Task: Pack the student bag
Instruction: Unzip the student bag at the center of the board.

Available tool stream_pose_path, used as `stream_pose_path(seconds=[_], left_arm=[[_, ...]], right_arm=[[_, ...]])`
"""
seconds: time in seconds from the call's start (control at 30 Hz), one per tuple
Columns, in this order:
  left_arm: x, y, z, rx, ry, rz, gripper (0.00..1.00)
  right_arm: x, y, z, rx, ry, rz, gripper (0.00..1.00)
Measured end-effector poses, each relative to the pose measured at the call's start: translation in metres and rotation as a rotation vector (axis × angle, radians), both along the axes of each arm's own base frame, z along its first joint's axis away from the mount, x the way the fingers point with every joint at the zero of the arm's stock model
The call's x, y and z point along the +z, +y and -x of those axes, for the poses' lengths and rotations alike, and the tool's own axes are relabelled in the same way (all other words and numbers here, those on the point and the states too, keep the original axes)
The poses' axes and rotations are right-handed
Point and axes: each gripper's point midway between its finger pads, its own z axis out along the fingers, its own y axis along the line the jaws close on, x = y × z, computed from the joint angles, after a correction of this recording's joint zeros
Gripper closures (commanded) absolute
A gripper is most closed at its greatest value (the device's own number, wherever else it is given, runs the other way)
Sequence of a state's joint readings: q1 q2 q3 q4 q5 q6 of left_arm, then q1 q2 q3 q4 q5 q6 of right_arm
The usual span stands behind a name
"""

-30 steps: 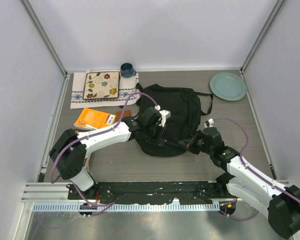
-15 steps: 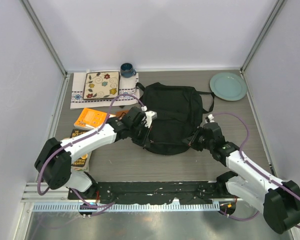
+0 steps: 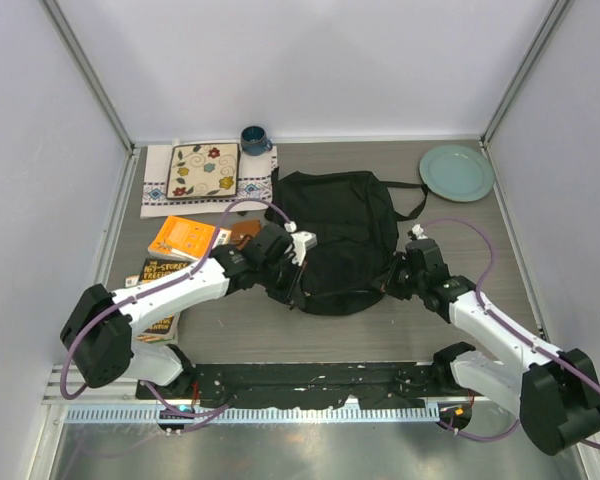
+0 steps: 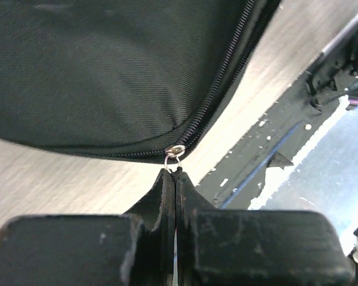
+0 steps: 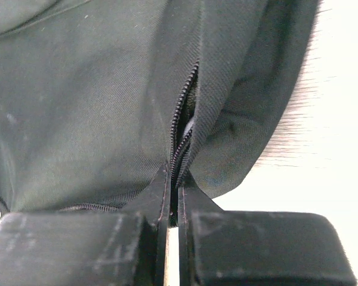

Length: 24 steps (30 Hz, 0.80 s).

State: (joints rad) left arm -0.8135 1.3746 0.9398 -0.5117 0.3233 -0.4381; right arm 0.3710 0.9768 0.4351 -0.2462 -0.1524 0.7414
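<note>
My left end effector has its two fingers pressed together with no gap I can see. It pinches the small metal ring of the zip pull right at the fingertips. The pull hangs from the silver slider on the rounded near corner of the student bag. From there the zip track runs up and away along the bag's edge, and the teeth look parted on that stretch.

My right end effector is all but closed. Only a thin slit is left between the fingers, and it grips a fold of the bag's fabric right at a zip seam. Just above the fingertips the seam gapes a little, and a sliver of lighter lining shows.

The bag lies flat at the middle of the bench, between the two arms. It is black woven cloth, rounded at the near end, with one strap trailing off its far right corner. I see no logo or label on it.

To the left of the bag, an orange book lies beside a dark book with yellow lettering. The print on the orange one is too small for me to read. Behind them, a flower-patterned mat rests on a white cloth. A dark blue mug stands at the back, and a pale green plate sits at the far right corner.
</note>
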Motion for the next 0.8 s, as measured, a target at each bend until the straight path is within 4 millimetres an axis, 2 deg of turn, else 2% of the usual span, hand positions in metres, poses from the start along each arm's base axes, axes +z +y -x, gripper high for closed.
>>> stream_pose_path(seconds=[0.03, 0.13, 0.17, 0.27, 0.4, 0.53, 0.63, 0.7, 0.8], left_arm=[[0.000, -0.005, 0.006, -0.012, 0.003, 0.006, 1.00], [0.000, -0.019, 0.022, -0.028, 0.018, 0.031, 1.00], [0.000, -0.022, 0.025, -0.027, 0.023, 0.035, 1.00], [-0.006, -0.025, 0.031, 0.005, 0.045, 0.039, 1.00], [-0.013, -0.024, 0.025, 0.095, 0.058, 0.024, 1.00], [-0.014, -0.030, 0.016, 0.153, 0.055, 0.039, 1.00], [-0.016, -0.035, 0.014, 0.164, 0.058, 0.043, 1.00], [-0.016, -0.039, 0.012, 0.161, 0.058, 0.045, 1.00], [-0.012, -0.048, 0.011, 0.150, 0.053, 0.054, 1.00]], right_arm=[[-0.001, -0.001, -0.001, 0.000, 0.004, 0.011, 0.99], [-0.002, -0.008, -0.006, -0.013, 0.020, 0.055, 0.77], [-0.001, -0.008, -0.008, -0.015, 0.025, 0.061, 0.61], [0.008, -0.010, -0.018, -0.019, 0.028, 0.079, 0.34], [0.036, -0.012, -0.022, -0.035, -0.028, 0.053, 0.25], [0.076, -0.012, 0.000, -0.055, -0.111, -0.046, 0.25], [0.095, -0.004, 0.017, -0.056, -0.138, -0.170, 0.25], [0.095, 0.004, 0.028, -0.058, -0.120, -0.264, 0.25], [0.070, 0.013, 0.041, -0.082, -0.006, -0.337, 0.25]])
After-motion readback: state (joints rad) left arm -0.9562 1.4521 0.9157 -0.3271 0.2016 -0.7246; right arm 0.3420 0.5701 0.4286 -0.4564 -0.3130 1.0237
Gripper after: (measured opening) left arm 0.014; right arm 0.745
